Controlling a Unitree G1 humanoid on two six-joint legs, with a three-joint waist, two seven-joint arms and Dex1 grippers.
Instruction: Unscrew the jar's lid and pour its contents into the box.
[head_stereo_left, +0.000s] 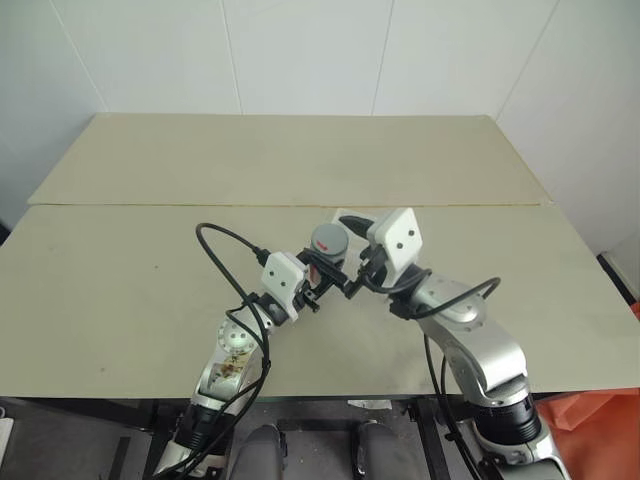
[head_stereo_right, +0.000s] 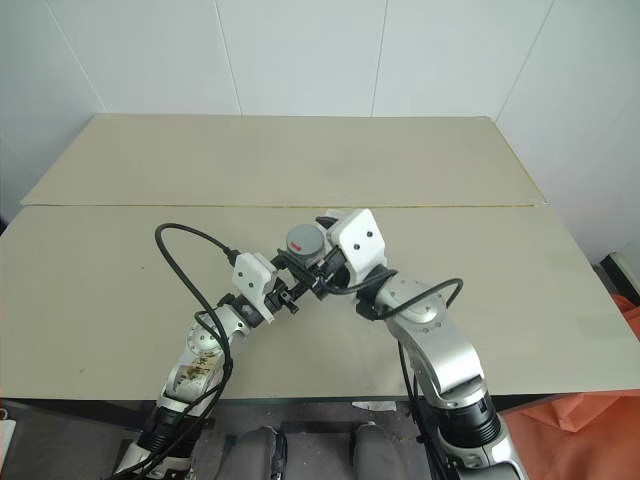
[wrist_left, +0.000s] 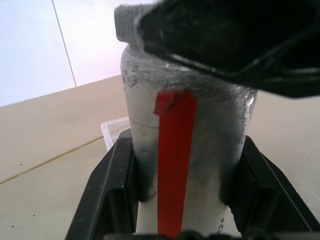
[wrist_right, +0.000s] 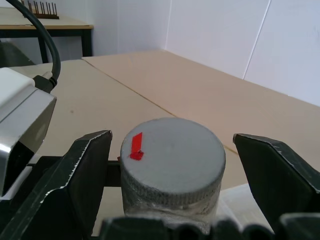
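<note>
Reaching inward above the table (head_stereo_left: 120, 300), the left gripper (head_stereo_left: 318, 290) pinches the upright jar (wrist_left: 185, 145), while in the right wrist view the right gripper (wrist_right: 172, 165) stands spread beside the lid (wrist_right: 172, 162), not touching.

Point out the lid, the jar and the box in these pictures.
lid (wrist_right: 172, 152): right wrist view, middle of its grey top face.
jar (wrist_left: 175, 150): left wrist view, on the red strip down its side.
box (wrist_left: 114, 131): left wrist view, clear rim showing behind the jar.
</note>
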